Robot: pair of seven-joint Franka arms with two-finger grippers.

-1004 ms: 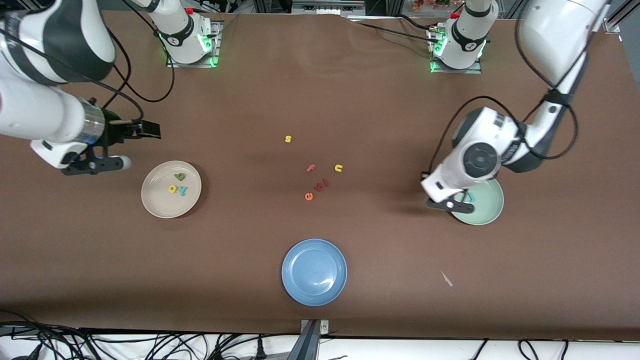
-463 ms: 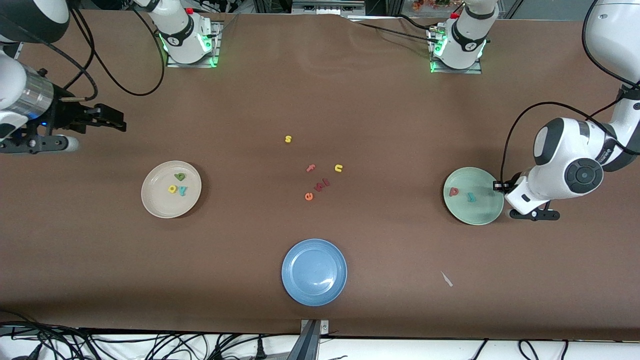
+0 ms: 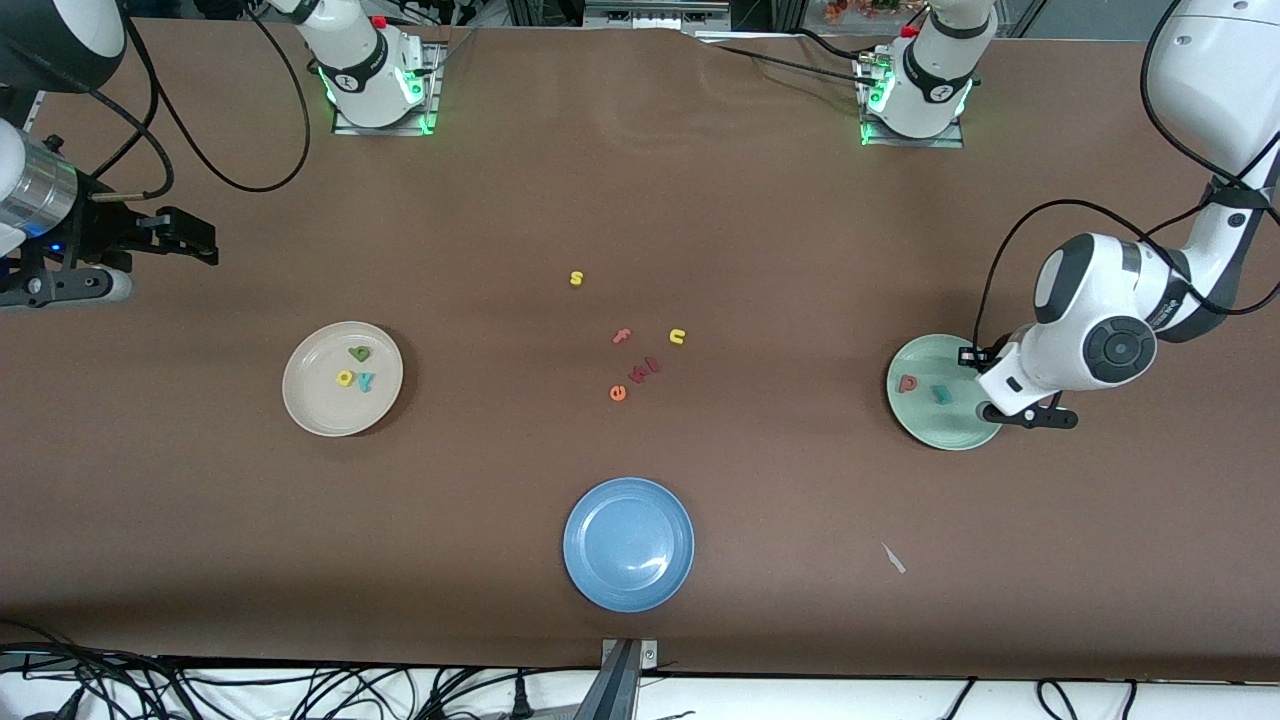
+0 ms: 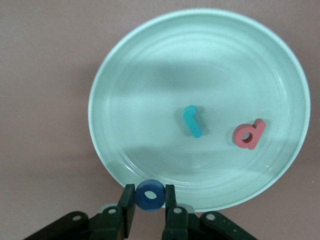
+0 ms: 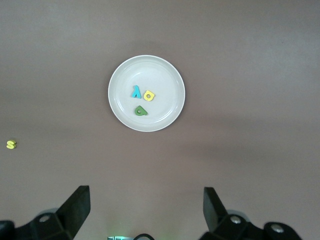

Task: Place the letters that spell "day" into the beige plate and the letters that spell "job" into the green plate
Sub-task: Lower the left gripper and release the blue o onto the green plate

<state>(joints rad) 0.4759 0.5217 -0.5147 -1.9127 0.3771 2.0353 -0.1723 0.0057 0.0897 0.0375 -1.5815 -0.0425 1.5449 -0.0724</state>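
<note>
Since the earlier frame, left gripper (image 4: pixel 149 210) has swung back over the green plate's (image 3: pixel 950 432) rim, pinching the blue o (image 4: pixel 149 194) — last letter due beside j (image 4: pixel 192 121) and b (image 4: pixel 248 134). Right gripper (image 5: pixel 146 210) waits, jaws wide, clear of the beige plate (image 5: pixel 120 107) — "day" is complete.

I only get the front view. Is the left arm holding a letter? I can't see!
Observer: Yes. The left gripper pinches a blue o in its jaws, over the green plate's rim.
Child: What's in that plate?
Observer: A teal j and a pink b, lying apart.
Child: And the right one?
Observer: The right gripper waits, jaws wide open and empty, up above the table with the beige plate in its sight.
</note>
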